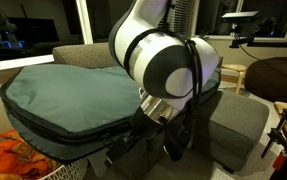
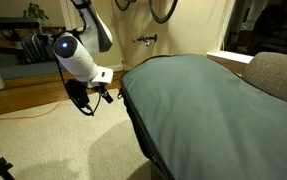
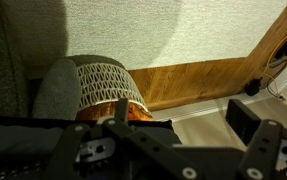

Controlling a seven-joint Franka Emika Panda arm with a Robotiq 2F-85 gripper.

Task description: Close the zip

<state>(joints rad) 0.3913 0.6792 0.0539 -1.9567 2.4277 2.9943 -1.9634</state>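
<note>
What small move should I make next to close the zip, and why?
Probably ease the gripper toward the near edge of the bag. It hangs open in the air, apart from the bag, and the zip runs along that dark edge. Where to grasp it is unclear, so approach slowly.

Grey sofa (image 2: 278, 75) on beige carpet (image 2: 53, 145); wooden floor (image 2: 8, 100) and pale wall (image 2: 198, 30) beyond.

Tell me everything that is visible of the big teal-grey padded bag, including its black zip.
The big teal-grey padded fabric bag lies flat, its soft, smooth top slightly domed. A black zip band runs along its side edge; I cannot tell whether it is closed, and no pull shows. The bag rests on grey upholstered furniture. The robot's open black claw hangs beside that edge, apart from it.
</note>
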